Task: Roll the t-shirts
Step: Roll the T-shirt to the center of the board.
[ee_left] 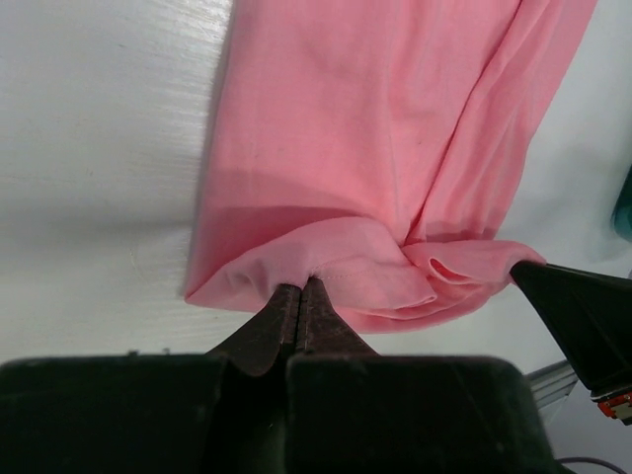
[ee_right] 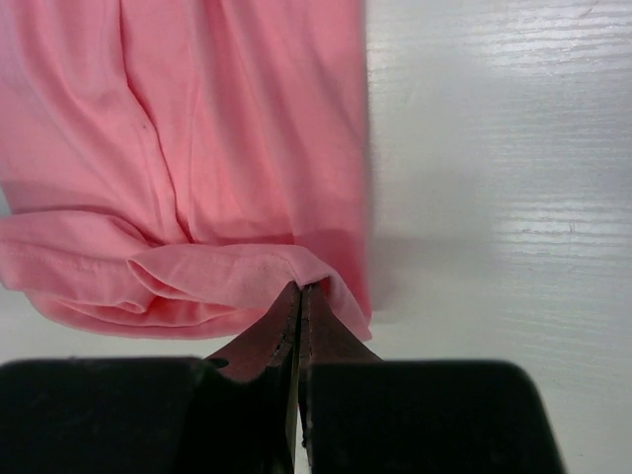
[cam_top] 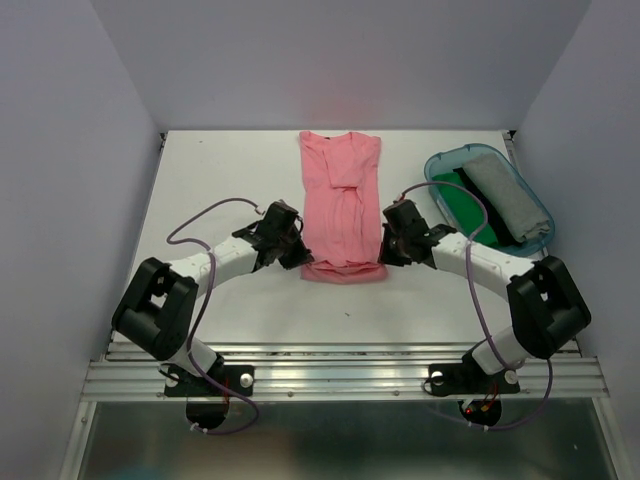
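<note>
Counter [cam_top: 210, 180]: white, enclosed by pale walls [cam_top: 60, 150].
Pink t-shirt [cam_top: 340, 195]: mid-counter, near hem rolled.
Left end effector [ee_left: 301, 293]: clamped on the hem's left end.
Right end effector [ee_right: 299, 291]: clamped on the hem's right end.
Tub [cam_top: 445, 163]: right of pink t-shirt; green shirt [cam_top: 460, 205] partly hidden under grey shirt [cam_top: 505, 195].

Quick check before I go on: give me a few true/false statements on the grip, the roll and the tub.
1. The left gripper and right gripper are shut on the pink shirt at its near end. True.
2. The pink shirt is fully rolled. False: only the near end is turned over; the rest lies flat.
3. The tub holds a green cloth and a grey cloth. True.
4. The tub sits left of the pink shirt. False: it is on the right.
</note>
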